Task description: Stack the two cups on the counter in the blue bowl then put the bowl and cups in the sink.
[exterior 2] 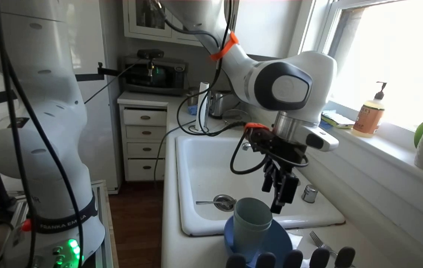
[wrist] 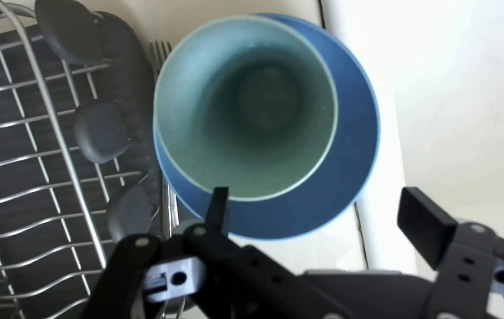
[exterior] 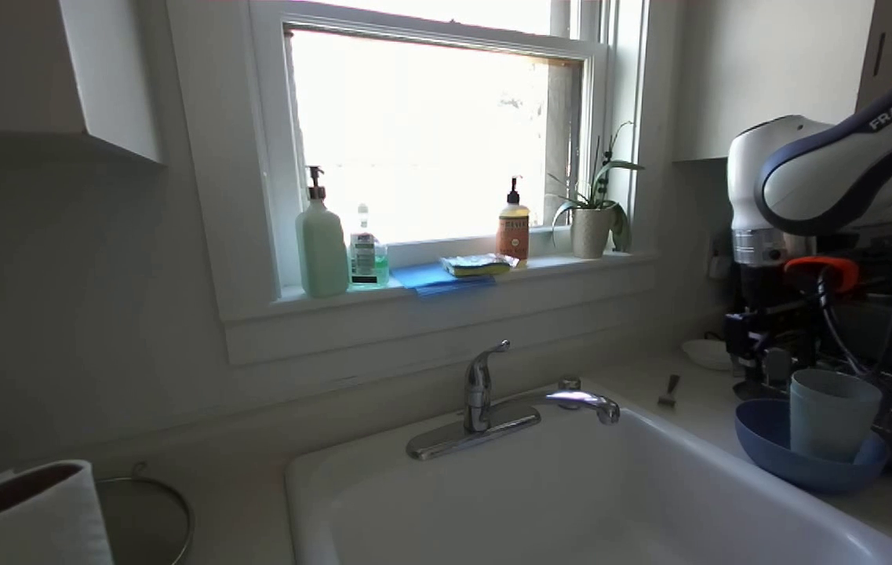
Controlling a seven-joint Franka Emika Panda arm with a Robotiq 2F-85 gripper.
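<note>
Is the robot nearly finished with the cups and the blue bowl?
About halfway, I think. Done: what look like two nested cups stand in the blue bowl. In hand: nothing; the gripper is open. Left: getting bowl and cups into the sink, since the bowl sits on the counter beside it.

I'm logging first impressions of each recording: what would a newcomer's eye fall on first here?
Probably the big white robot arm, reaching over the counter, its open gripper near the stacked cups. Those pale blue-green cups, sitting in the blue bowl beside the sink, likely come next. The glaring window above the faucet also draws attention.
</note>
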